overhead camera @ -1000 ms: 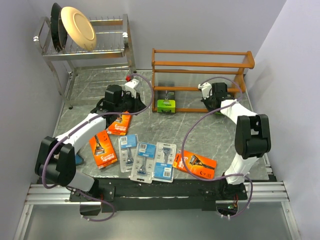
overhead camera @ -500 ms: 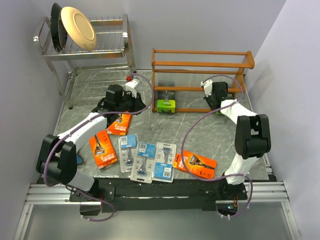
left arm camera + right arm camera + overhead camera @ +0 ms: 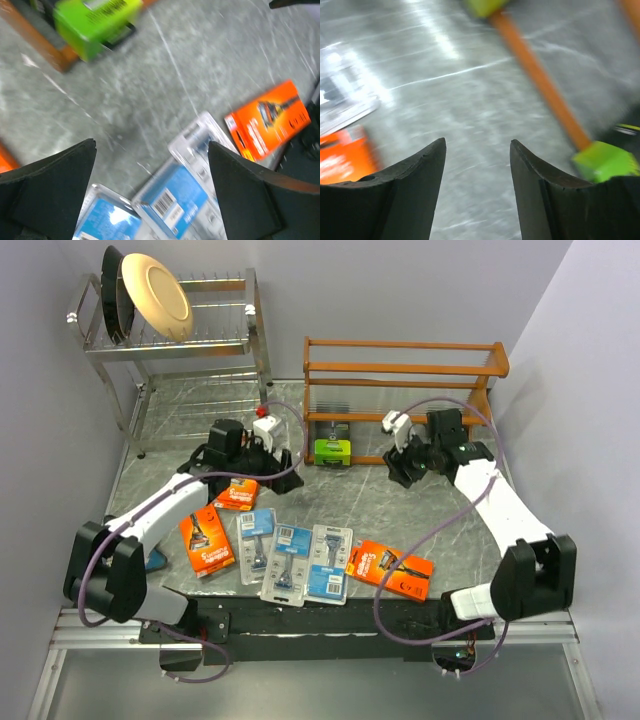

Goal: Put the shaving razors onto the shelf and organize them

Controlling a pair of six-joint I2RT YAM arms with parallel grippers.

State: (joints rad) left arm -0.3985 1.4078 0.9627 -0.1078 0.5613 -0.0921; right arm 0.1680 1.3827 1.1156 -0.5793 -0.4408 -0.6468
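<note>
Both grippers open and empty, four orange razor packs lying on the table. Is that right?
Not four. The top view shows three orange razor packs on the table. The left gripper and right gripper are indeed open and empty.

My right wrist view is smeared with motion, so the lime-green box, half hidden behind a finger, and the orange pack, cut off by the left edge, show no legible print.
</note>
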